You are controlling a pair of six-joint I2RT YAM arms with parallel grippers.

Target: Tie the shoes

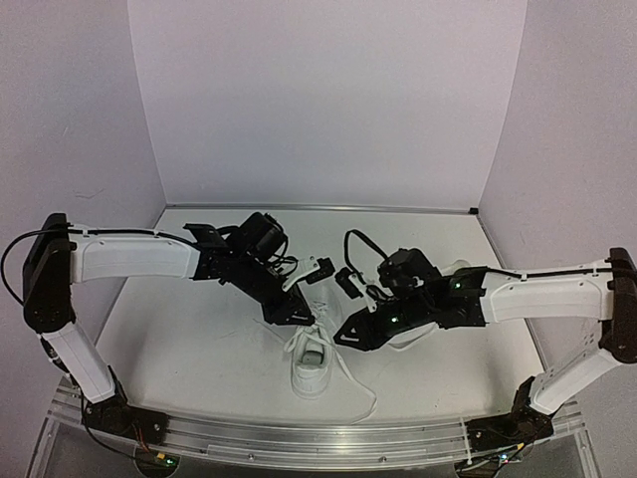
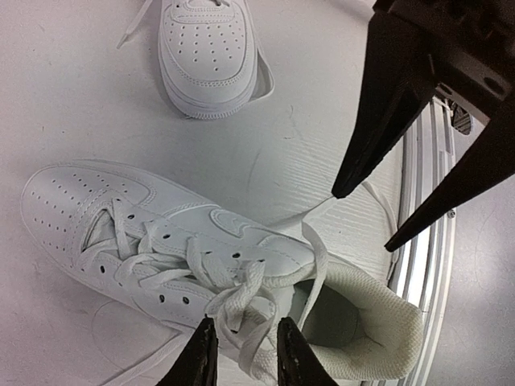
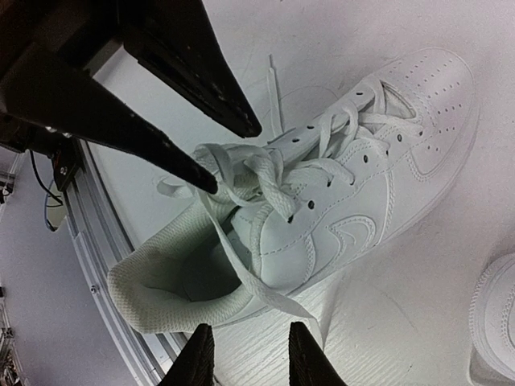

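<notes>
One of the shoes [image 1: 314, 364], a white low-top sneaker [image 2: 161, 233] [image 3: 362, 201], lies near the table's front edge with its laces [image 2: 241, 285] bunched loosely at the top eyelets. My left gripper [image 2: 245, 326] [image 1: 302, 321] [image 3: 232, 158] hangs over that bunch, jaws apart, with a lace strand lying loose in the gap. My right gripper [image 3: 250, 330] [image 1: 343, 337] [image 2: 364, 222] stands open beside the heel, bare table between its fingers. One flat lace [image 3: 265, 281] crosses the shoe's opening and runs on past the right fingertip onto the table. The second shoe [image 2: 208, 56] [image 3: 495, 322] sits further back, mostly under the right arm in the top view.
An aluminium rail [image 1: 318, 438] [image 2: 426, 201] runs along the table's near edge, close behind the shoe's heel. White walls enclose the back and sides. A loose lace end [image 1: 363, 398] trails on the table toward the front right.
</notes>
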